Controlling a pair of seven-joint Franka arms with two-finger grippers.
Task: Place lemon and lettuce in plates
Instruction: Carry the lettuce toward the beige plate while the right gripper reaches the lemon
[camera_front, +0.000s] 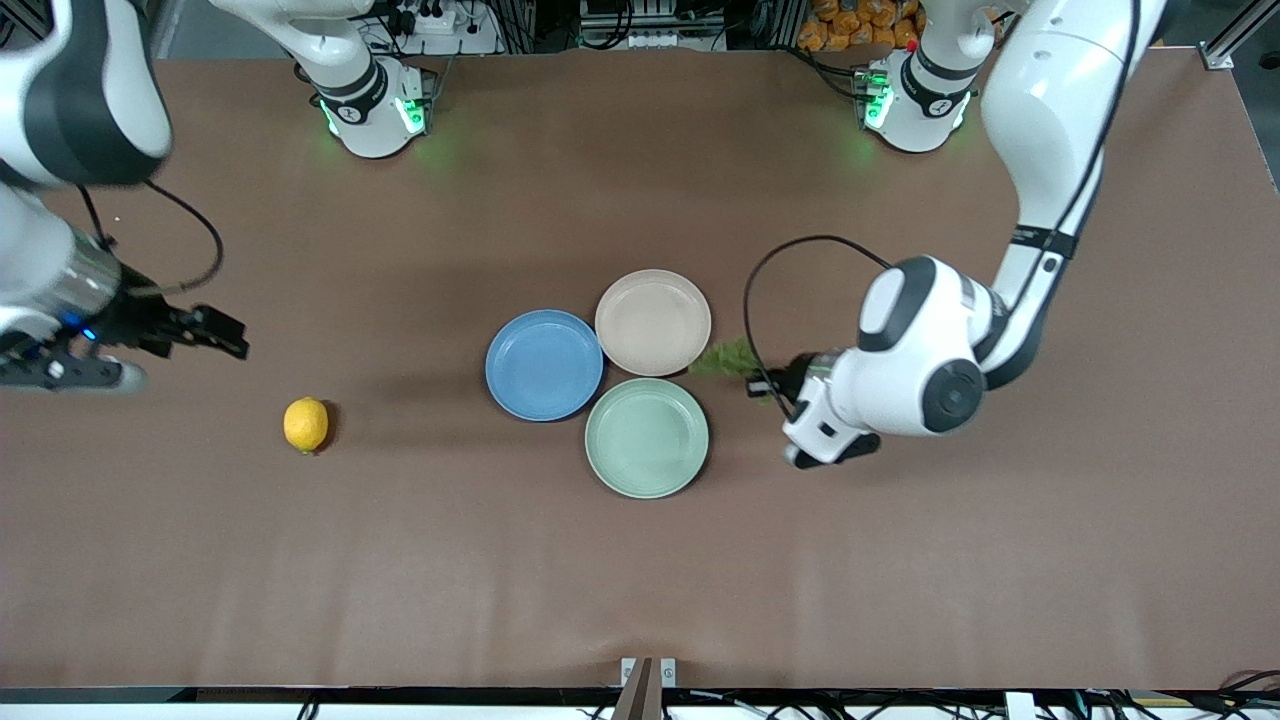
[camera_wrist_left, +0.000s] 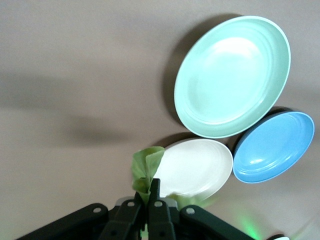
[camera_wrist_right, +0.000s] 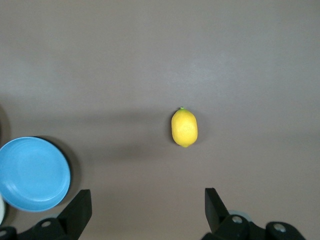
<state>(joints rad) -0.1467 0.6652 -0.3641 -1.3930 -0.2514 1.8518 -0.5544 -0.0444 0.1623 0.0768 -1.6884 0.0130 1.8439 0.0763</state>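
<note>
The lettuce (camera_front: 728, 357) is a crinkled green leaf right beside the rim of the beige-pink plate (camera_front: 653, 322), on the side toward the left arm's end. My left gripper (camera_front: 772, 385) is shut on one end of the lettuce (camera_wrist_left: 146, 165); in the left wrist view the left gripper (camera_wrist_left: 148, 196) pinches the leaf next to the beige-pink plate (camera_wrist_left: 195, 170). The blue plate (camera_front: 544, 364) touches the beige-pink one. The lemon (camera_front: 306, 424) lies on the table toward the right arm's end. My right gripper (camera_front: 222, 335) is open and empty above the table near the lemon (camera_wrist_right: 184, 127).
A pale mint-green plate (camera_front: 647, 437) lies nearer the front camera, touching the other two plates; it also shows in the left wrist view (camera_wrist_left: 232, 75). All three plates hold nothing. The blue plate shows in both wrist views (camera_wrist_left: 274, 147) (camera_wrist_right: 32, 172). Brown table (camera_front: 900, 560) surrounds them.
</note>
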